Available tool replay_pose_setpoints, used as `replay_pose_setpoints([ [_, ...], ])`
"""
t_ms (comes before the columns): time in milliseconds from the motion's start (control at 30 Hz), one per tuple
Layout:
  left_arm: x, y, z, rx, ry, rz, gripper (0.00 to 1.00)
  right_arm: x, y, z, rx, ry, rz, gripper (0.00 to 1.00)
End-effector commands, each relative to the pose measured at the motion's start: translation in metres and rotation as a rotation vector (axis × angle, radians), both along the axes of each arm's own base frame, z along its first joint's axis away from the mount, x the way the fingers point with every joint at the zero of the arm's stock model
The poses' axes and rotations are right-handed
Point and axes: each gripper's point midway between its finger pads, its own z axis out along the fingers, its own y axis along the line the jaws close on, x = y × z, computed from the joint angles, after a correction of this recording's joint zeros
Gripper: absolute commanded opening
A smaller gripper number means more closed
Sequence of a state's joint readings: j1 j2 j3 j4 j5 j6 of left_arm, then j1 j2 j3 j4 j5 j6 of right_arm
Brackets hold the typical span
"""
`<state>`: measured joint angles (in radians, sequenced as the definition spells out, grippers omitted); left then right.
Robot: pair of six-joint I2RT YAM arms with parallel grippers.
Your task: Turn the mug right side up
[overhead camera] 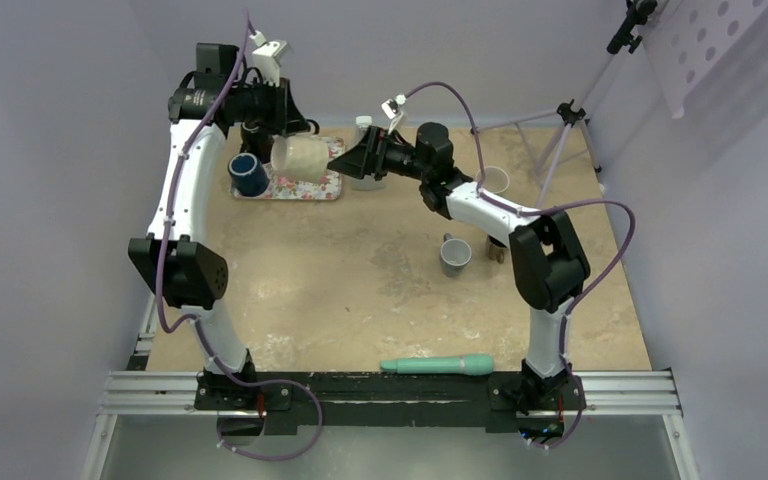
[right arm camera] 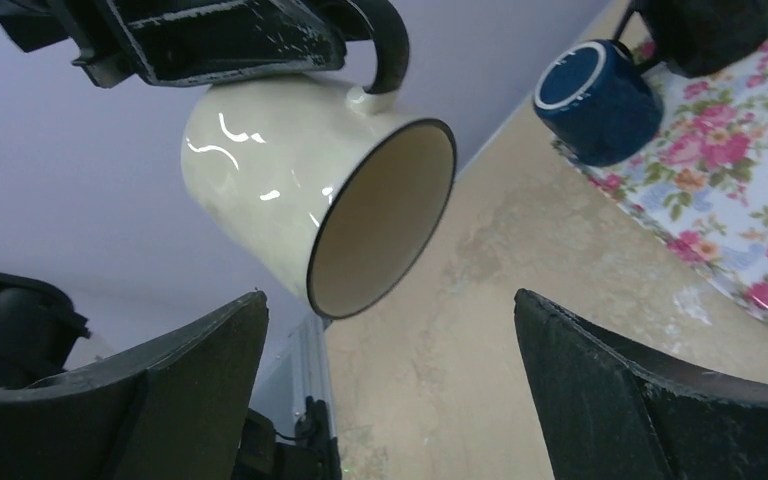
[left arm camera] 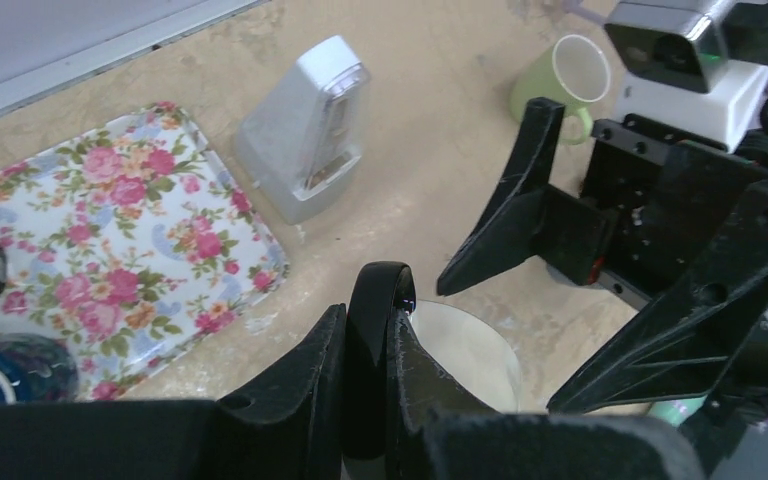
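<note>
L fingers point(left arm camera: 295, 395) pinch mug point(right arm camera: 290, 170) handle point(right arm camera: 392, 50) | R fingers point(right arm camera: 650, 390) spread, mug ahead

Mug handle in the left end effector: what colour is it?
Black handle on a cream mug; it shows best in the right wrist view.

Six mugs point(overhead camera: 300, 157), one floral tray point(overhead camera: 312, 188), one silver box point(left arm camera: 305, 130), one teal tube point(overhead camera: 438, 366).

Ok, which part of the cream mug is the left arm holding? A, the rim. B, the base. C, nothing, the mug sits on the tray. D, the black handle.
D: the left fingers pinch the black handle of the cream mug, which hangs tilted in the air.
</note>
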<state>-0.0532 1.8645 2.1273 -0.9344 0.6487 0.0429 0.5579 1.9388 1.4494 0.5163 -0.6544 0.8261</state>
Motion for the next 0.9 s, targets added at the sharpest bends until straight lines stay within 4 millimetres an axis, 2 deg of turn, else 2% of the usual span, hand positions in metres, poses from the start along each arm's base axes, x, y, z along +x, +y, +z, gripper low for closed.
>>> replay_pose_setpoints([
  [0,-0.012,-0.030,0.051,-0.152,-0.061,-0.080,0.00,-0.018,0.014,0.067,0.198,-0.099,0.113,0.96],
  [200,-0.007,-0.040,0.048,-0.208,-0.028,-0.089,0.00,-0.036,0.037,0.083,0.274,-0.112,0.240,0.84],
  [233,-0.007,-0.043,0.047,-0.218,-0.020,-0.099,0.00,-0.039,0.040,0.087,0.285,-0.123,0.261,0.77],
  [267,-0.008,-0.046,0.045,-0.225,-0.009,-0.107,0.00,-0.044,0.044,0.091,0.298,-0.135,0.286,0.68],
  [333,-0.011,-0.050,0.039,-0.223,0.003,-0.115,0.00,-0.052,0.044,0.103,0.334,-0.162,0.325,0.27],
  [400,-0.011,-0.048,0.033,-0.209,0.016,-0.100,0.00,-0.055,0.040,0.108,0.330,-0.164,0.328,0.00],
  [433,-0.010,-0.043,0.029,-0.184,0.017,-0.082,0.00,-0.056,0.037,0.108,0.312,-0.168,0.311,0.00],
  [467,-0.009,-0.036,0.023,-0.141,0.016,-0.054,0.07,-0.055,0.032,0.108,0.277,-0.178,0.277,0.00],
  [533,-0.009,-0.020,0.015,-0.033,-0.006,-0.011,0.56,-0.045,0.025,0.100,0.141,-0.188,0.160,0.00],
  [567,-0.009,-0.010,0.013,0.024,-0.027,0.010,0.83,-0.039,0.016,0.100,0.042,-0.214,0.081,0.00],
  [600,-0.009,-0.001,0.011,0.072,-0.041,0.034,0.98,-0.027,0.005,0.094,-0.063,-0.257,-0.012,0.00],
  [667,-0.010,0.018,0.010,0.169,-0.062,0.091,1.00,-0.026,-0.018,0.083,-0.228,-0.266,-0.092,0.00],
  [733,-0.010,0.036,0.010,0.257,-0.080,0.146,1.00,-0.022,-0.053,0.065,-0.423,-0.246,-0.215,0.00],
  [867,-0.016,0.058,0.003,0.370,-0.084,0.204,1.00,-0.022,-0.143,0.027,-0.822,-0.150,-0.464,0.00],
])
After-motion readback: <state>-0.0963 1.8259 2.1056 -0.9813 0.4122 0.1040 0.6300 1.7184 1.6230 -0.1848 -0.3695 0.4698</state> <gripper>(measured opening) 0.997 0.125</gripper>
